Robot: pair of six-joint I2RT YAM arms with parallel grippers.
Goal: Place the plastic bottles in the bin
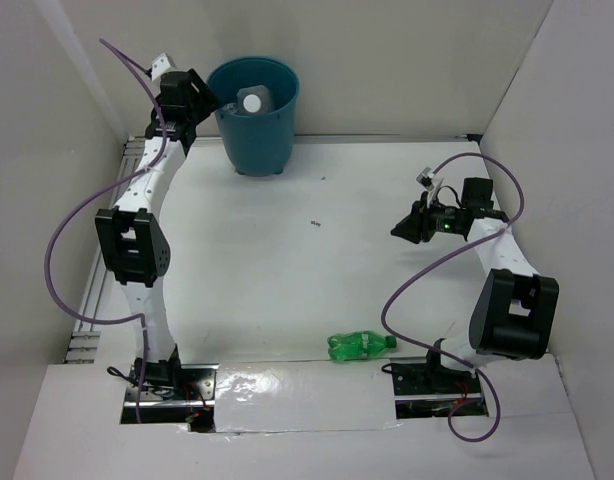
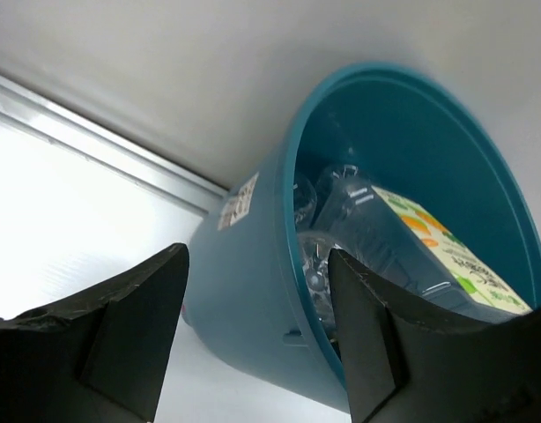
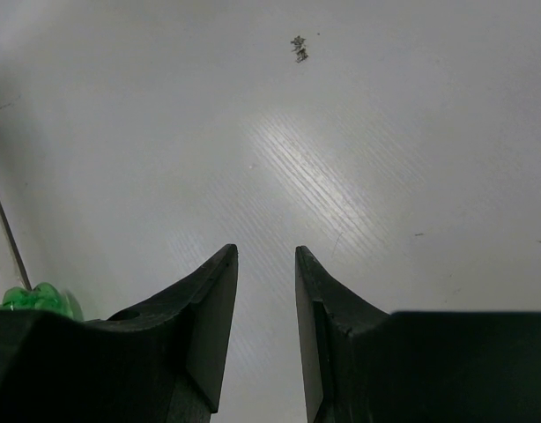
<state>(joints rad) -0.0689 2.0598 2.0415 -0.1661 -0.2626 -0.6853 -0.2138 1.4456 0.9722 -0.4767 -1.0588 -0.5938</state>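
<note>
The teal bin (image 1: 259,140) is seen standing at the far edge of the table (image 1: 287,260), close to the back wall. Several plastic bottles are contained in it: clear bottles (image 2: 350,207) and an orange-and-yellow-labelled bottle (image 2: 447,256) are seen leaning against its inner wall, and a white cap (image 1: 252,102) is visible from above. The left gripper (image 2: 257,256) is held at the bin's rim, its jaws spread wide with the rim between them. One bright green bottle (image 1: 360,345) is found lying on its side on the table near the front edge, between the two arm bases and nearer the right one. The right gripper (image 3: 266,251) is held above bare table, apart from the green bottle, its jaws parted only narrowly and empty. A small dark mark (image 3: 299,48) is seen on the table ahead of it.
</note>
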